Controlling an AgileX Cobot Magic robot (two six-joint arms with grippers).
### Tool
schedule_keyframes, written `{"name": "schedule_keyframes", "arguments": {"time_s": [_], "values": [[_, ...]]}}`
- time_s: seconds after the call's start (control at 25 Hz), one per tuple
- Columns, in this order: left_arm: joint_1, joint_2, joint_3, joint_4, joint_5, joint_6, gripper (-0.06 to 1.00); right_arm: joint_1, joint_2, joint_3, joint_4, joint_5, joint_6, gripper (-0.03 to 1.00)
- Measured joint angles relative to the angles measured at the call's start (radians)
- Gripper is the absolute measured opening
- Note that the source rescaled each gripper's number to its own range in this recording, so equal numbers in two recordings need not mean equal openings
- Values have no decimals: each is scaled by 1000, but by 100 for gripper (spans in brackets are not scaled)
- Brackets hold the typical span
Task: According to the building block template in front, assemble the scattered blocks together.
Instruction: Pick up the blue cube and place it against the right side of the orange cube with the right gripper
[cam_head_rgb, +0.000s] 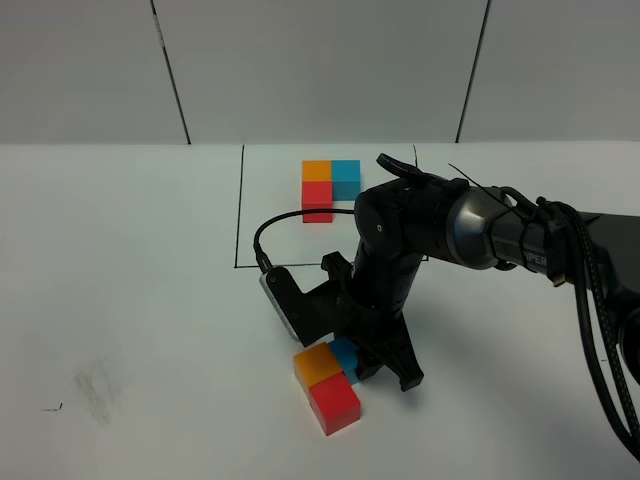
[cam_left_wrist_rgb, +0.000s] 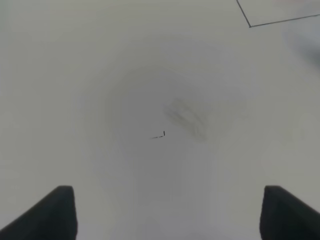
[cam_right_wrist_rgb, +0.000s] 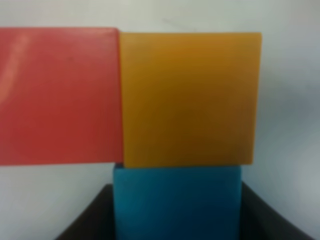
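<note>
- We see the three loose cubes gathered in an L on the table (cam_head_rgb: 130, 300): the orange cube (cam_head_rgb: 317, 365) touches the red cube (cam_head_rgb: 335, 405) on one side and the blue cube (cam_head_rgb: 347, 352) on the other.
- The template (cam_head_rgb: 330, 185), framed in black, lies well beyond the right fingers (cam_head_rgb: 372, 368) and shows the same L.
- The right fingers are closed around the blue cube, which sits between them in the wrist view (cam_right_wrist_rgb: 176, 200); orange (cam_right_wrist_rgb: 189, 97) lies just past their tips, red (cam_right_wrist_rgb: 57, 95) beside it.
- The left fingers (cam_left_wrist_rgb: 165, 212) are spread wide over bare table, holding nothing.
- We judge the assembly nearly done: what remains is letting go of blue, and perhaps squaring the edges.
</note>
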Motion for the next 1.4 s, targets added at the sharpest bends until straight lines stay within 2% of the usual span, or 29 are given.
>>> {"name": "schedule_keyframes", "arguments": {"time_s": [0.16, 0.44, 0.72, 1.0, 1.08, 1.2, 1.32, 1.4], "values": [[0, 0, 0, 0, 0, 0, 99, 0, 1, 0, 1, -9, 0, 1], [0, 0, 0, 0, 0, 0, 99, 0, 2, 0, 5, -98, 0, 1], [0, 0, 0, 0, 0, 0, 99, 0, 2, 0, 15, -100, 16, 1], [0, 0, 0, 0, 0, 0, 99, 0, 4, -5, 22, -85, 109, 1], [0, 0, 0, 0, 0, 0, 99, 0, 7, -5, 24, -82, 140, 8], [0, 0, 0, 0, 0, 0, 99, 0, 19, -5, 25, -83, 173, 36], [0, 0, 0, 0, 0, 0, 99, 0, 21, -5, 21, -98, 198, 59], [0, 0, 0, 0, 0, 0, 99, 0, 21, -5, 9, -105, 204, 66]]}}
